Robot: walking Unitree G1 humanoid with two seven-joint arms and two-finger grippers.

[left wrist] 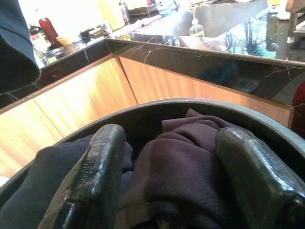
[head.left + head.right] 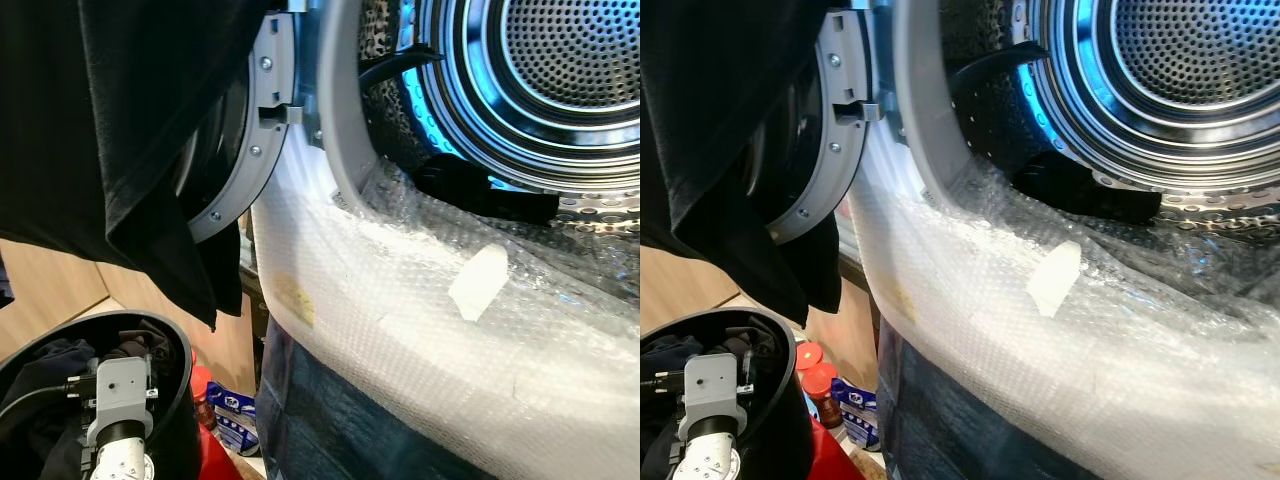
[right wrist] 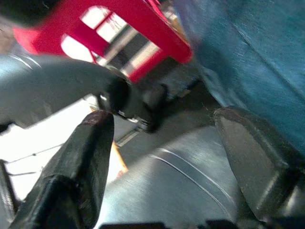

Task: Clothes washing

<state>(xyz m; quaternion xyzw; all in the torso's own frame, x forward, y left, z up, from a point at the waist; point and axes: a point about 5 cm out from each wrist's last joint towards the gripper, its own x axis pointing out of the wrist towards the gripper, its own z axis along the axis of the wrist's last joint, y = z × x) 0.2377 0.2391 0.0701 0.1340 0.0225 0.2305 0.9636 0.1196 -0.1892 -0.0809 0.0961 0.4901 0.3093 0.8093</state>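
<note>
**Left fingers in the basket, drum open and waiting**

In the left wrist view the left gripper (image 1: 167, 181) has its fingers (image 1: 95, 181) spread, one on each side of a bunched purple cloth (image 1: 186, 167); they straddle it but have not closed on it. A darker navy cloth (image 1: 43, 191) lies just beside it, and both sit inside the round black basket (image 1: 157, 107). Past the basket rim run wooden cabinet fronts (image 1: 81, 100) under a dark bench (image 1: 190, 52).

From the head, the left arm (image 2: 118, 410) reaches down into that basket (image 2: 180, 350) at the near left. The right gripper (image 3: 162, 157) hangs low with its fingers also spread and nothing between them; a red stool (image 3: 119, 28) and a blue panel (image 3: 248, 47) lie beyond it, blurred.

A black garment (image 2: 130, 130) hangs across the upper left, in front of the open washer door (image 2: 255, 140). To the right is the drum (image 2: 560, 80), lit blue, with a dark item (image 2: 480, 190) lying at its lip. Bubble wrap (image 2: 420, 300) covers the washer's front below the opening.

This looks like the pick-up step: clothes remain in the basket and loading is not done. The next move calls for closing the left fingers on the purple cloth, lifting it over the rim, and carrying it right and up past the hanging garment into the drum.
</note>
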